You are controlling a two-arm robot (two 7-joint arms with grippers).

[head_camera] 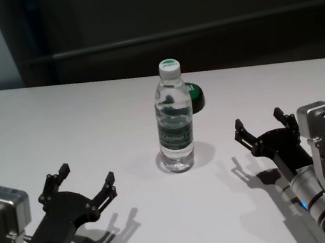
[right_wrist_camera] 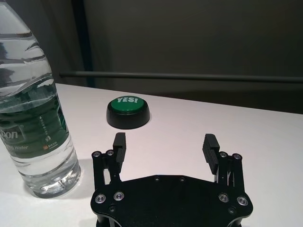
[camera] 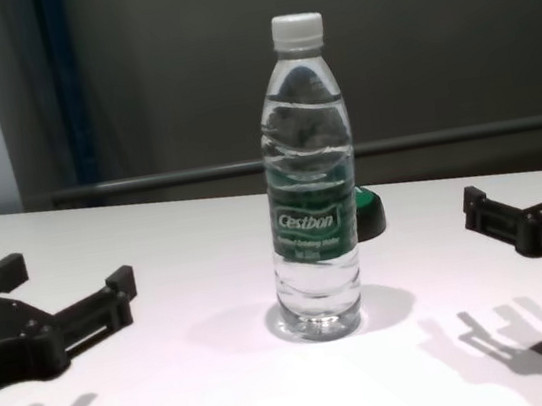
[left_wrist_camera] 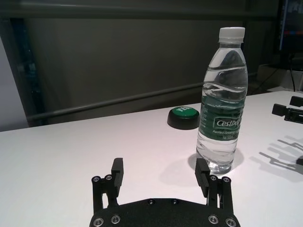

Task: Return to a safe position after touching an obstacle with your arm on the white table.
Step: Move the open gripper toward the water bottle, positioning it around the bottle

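Centrally, the Cestbon water bottle (head_camera: pixel 174 119) stands upright on the white surface (head_camera: pixel 59 124), between the two claws and touching neither. Left claw (head_camera: pixel 86 185) sits low to the bottle's left, fingers spread, holding nothing. Right claw (head_camera: pixel 262 124) sits to its right, likewise spread and unloaded. Behind the bottle lies a green-topped black button (right_wrist_camera: pixel 128 112); only the right wrist view resolves its "YES!" lettering.
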